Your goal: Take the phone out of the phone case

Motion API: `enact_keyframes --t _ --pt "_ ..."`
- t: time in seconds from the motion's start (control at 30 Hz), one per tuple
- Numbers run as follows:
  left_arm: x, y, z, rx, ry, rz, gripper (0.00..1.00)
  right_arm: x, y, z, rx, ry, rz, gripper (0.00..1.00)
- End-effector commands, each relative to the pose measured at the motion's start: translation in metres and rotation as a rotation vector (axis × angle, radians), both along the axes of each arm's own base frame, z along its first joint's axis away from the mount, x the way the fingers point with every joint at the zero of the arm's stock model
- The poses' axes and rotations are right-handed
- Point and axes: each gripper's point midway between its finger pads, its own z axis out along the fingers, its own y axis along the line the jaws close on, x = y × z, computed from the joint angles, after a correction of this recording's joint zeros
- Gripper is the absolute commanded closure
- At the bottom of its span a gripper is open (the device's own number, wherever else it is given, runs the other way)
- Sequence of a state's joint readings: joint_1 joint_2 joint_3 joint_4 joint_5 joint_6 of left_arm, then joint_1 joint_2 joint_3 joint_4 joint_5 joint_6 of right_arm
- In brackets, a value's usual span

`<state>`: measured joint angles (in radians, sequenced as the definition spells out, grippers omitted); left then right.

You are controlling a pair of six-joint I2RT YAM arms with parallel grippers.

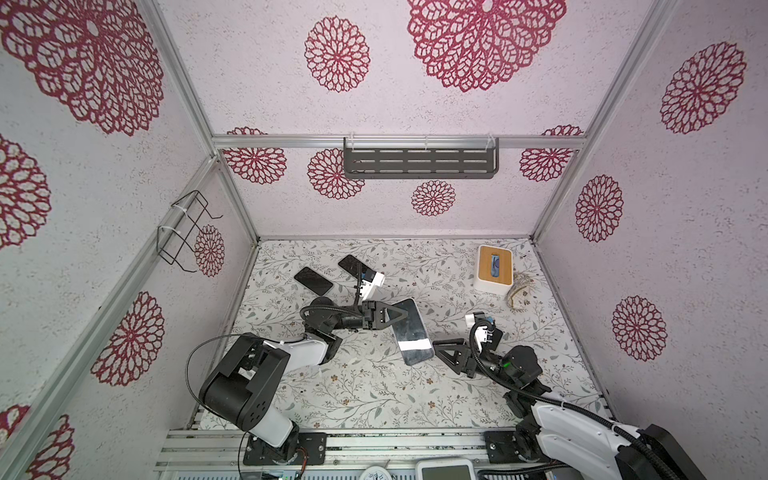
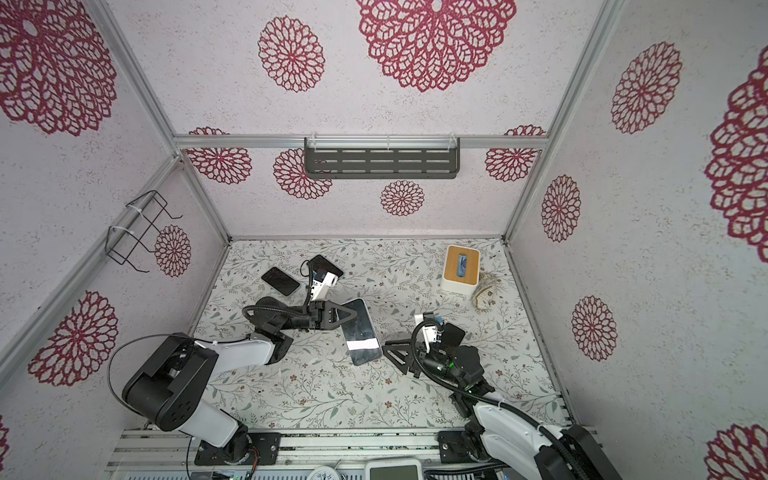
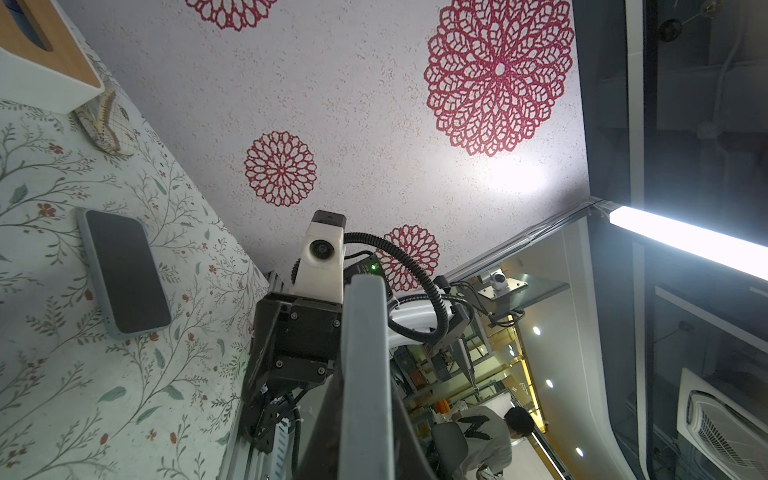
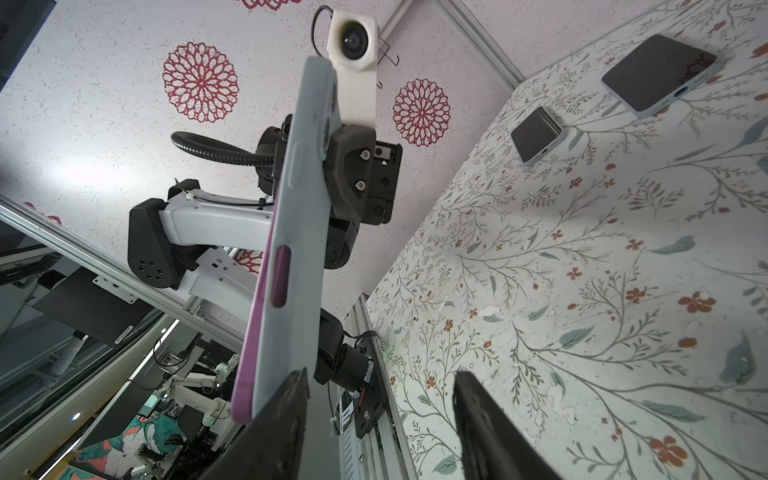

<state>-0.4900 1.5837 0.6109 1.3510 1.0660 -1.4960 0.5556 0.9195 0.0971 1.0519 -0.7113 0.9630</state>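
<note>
1. Far right on the floral tabletop (image 1: 374, 395) sits a white tissue box (image 1: 503, 272) with a wooden lid, and a small woven thing (image 1: 519, 295) touches its near corner.
2. Far left, a dark-screened phone (image 1: 313, 281) lies flat, with a second phone (image 1: 353, 264) just behind it.
3. There's a slotted grey shelf (image 1: 419, 163) on the rear wall and a wire rack (image 1: 183, 209) on the left wall.

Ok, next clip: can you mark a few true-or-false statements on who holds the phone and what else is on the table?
1. The left gripper is shut on the cased phone, held clear of the table. True.
2. The right gripper is clamped on that phone too. False: its jaws stand open at the phone's near end.
3. The two other phones lie flat at the far left. True.
4. The tissue box sits by the left arm's base. False: it stands at the far right.
</note>
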Motion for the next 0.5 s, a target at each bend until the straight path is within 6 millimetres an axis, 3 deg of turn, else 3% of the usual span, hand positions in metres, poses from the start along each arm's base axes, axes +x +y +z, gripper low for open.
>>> enact_keyframes --t 0.0,0.37,0.47 --pt "-0.001 -0.001 0.018 -0.045 -0.066 -0.003 1.0 -0.007 -0.002 0.022 0.056 -0.079 0.014 0.41" --pt "-0.002 0.0 0.018 -0.044 -0.07 -0.005 1.0 -0.013 -0.014 0.034 0.081 -0.099 -0.035 0.37" --pt "-0.002 0.0 0.019 -0.046 -0.072 -0.002 1.0 -0.012 -0.012 0.028 0.069 -0.078 -0.027 0.37"
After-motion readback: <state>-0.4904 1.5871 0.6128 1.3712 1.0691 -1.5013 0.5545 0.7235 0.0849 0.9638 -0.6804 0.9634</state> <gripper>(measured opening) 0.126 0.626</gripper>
